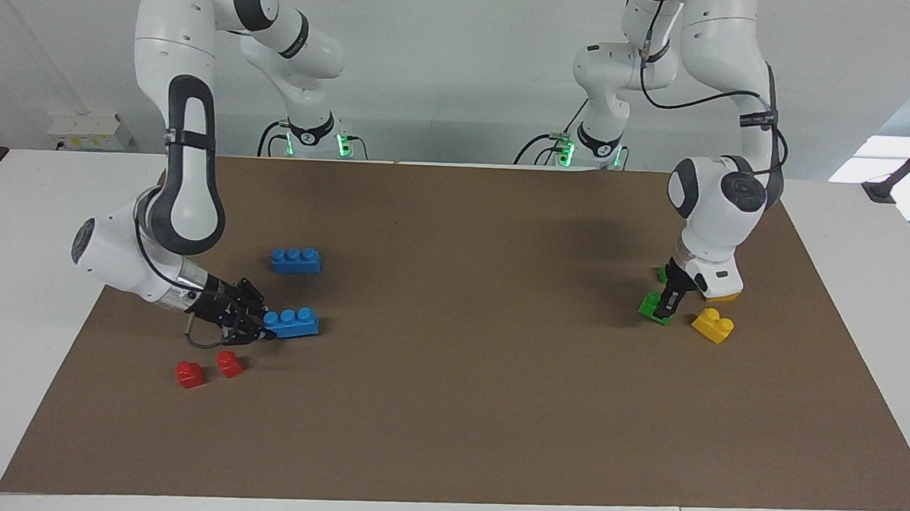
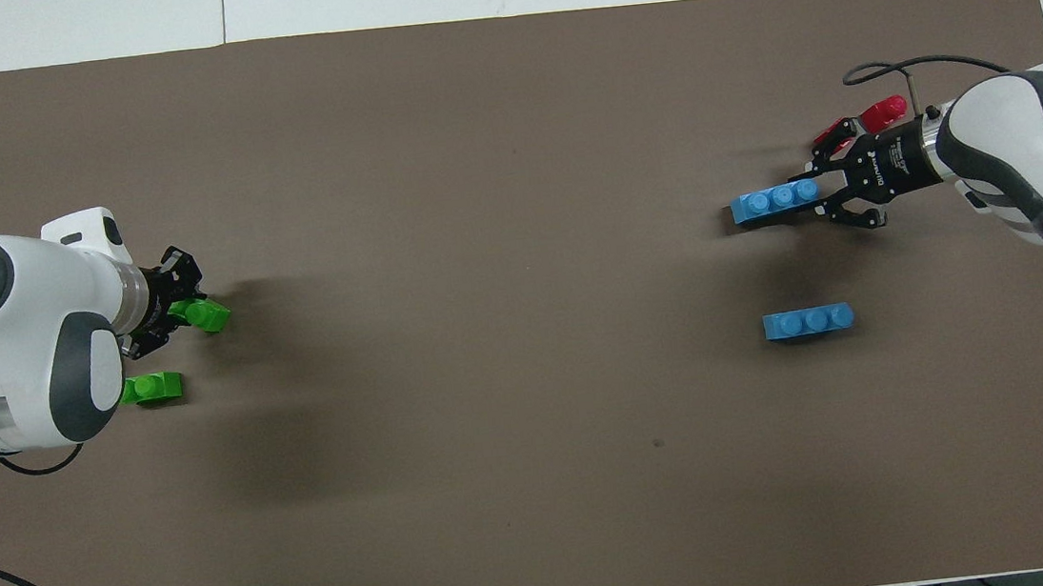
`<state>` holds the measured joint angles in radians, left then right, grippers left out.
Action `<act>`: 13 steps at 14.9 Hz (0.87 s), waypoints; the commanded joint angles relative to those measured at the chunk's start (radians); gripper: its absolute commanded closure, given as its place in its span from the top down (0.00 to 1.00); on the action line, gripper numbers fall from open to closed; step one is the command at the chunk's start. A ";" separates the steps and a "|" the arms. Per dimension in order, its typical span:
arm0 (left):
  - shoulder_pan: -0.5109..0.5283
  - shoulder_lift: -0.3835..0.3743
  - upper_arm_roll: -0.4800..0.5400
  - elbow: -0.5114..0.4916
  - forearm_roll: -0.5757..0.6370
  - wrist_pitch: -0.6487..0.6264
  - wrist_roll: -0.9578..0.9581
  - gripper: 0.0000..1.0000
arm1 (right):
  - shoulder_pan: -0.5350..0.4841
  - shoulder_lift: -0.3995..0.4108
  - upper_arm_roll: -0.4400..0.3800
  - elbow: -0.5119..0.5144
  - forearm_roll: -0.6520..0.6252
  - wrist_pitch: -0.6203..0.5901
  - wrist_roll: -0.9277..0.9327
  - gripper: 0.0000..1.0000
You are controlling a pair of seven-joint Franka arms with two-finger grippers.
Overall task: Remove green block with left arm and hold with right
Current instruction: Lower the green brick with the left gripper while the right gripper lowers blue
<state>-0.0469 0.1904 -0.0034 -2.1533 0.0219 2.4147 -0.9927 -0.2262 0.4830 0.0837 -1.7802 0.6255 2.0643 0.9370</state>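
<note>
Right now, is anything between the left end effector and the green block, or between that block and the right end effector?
Nothing blocks the left end effector: it is at the green block. Toward the right end effector, only the blue brick at its tip lies in the way.

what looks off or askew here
The green block sits tilted in the left claw, one end lifted off the mat. The right claw grips a blue brick, not a green one.
</note>
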 commanded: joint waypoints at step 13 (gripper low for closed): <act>-0.002 -0.020 -0.007 0.128 -0.013 -0.181 0.111 1.00 | 0.004 -0.017 0.016 -0.044 -0.017 0.054 -0.020 0.00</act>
<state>-0.0471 0.1861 -0.0112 -2.0819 0.0218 2.3234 -0.9058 -0.2274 0.4826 0.0872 -1.8047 0.6255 2.0924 0.9360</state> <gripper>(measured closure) 0.000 0.652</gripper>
